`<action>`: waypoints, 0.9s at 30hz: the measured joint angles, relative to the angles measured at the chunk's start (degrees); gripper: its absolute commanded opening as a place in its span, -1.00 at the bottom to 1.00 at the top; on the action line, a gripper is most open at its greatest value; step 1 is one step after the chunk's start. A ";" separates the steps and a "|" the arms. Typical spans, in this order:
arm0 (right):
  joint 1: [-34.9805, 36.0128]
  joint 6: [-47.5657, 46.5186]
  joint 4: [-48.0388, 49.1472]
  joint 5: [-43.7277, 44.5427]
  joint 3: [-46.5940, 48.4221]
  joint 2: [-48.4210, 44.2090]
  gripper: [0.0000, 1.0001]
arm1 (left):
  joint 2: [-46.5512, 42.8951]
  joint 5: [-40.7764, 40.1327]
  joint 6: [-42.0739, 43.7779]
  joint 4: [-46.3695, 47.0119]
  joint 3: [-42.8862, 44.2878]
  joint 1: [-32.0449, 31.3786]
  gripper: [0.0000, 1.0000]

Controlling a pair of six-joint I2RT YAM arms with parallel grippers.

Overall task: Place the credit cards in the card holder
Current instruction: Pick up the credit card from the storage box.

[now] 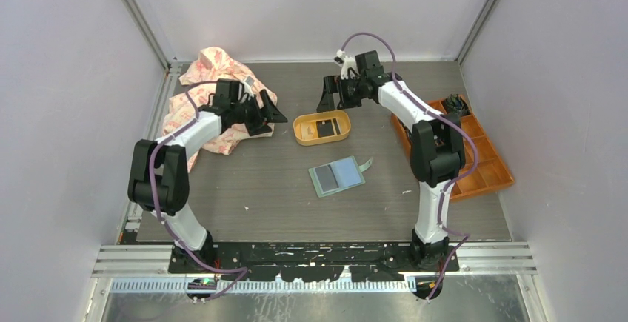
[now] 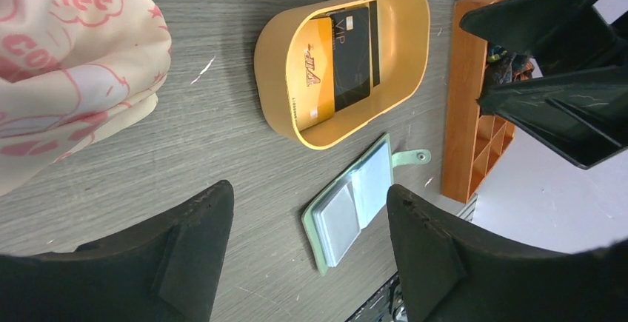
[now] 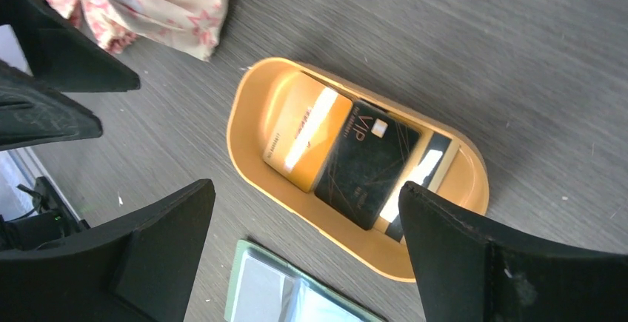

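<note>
The credit cards (image 1: 326, 126) lie overlapped in a yellow-orange oval tray (image 1: 298, 131): a gold one (image 3: 307, 141), a black one (image 3: 366, 163) over it, and a striped one (image 3: 423, 176) underneath. The sage-green card holder (image 1: 337, 176) lies unfolded on the table in front of the tray, its greyish slots (image 2: 348, 203) facing up and its snap tab (image 2: 415, 158) sticking out. My left gripper (image 1: 268, 118) hovers left of the tray, open and empty (image 2: 309, 190). Behind the tray, my right gripper (image 1: 331, 100) is also open and empty (image 3: 307, 187).
A crumpled pink-patterned cloth (image 1: 215, 100) lies under and behind the left arm. An orange compartment box (image 1: 474, 152) stands along the table's right edge. Each wrist view shows the other gripper's black fingers (image 2: 548, 63) (image 3: 52, 78) close by.
</note>
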 measured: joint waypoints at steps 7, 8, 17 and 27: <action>0.20 1.60 -2.40 1.79 0.00 2.69 0.99 | 2.86 -0.33 -0.24 1.44 0.00 -1.84 0.36; 0.20 1.92 -2.43 1.77 0.00 3.08 0.99 | 3.45 -0.55 -0.24 1.55 0.00 -2.47 0.33; 2.36 4.59 -2.51 5.31 0.00 5.90 0.80 | 9.01 -1.46 -0.35 1.09 1.49 -4.92 0.10; 5.81 7.32 -2.71 16.22 1.99 8.66 0.67 | 12.02 -5.05 0.79 -0.81 8.31 -7.04 0.10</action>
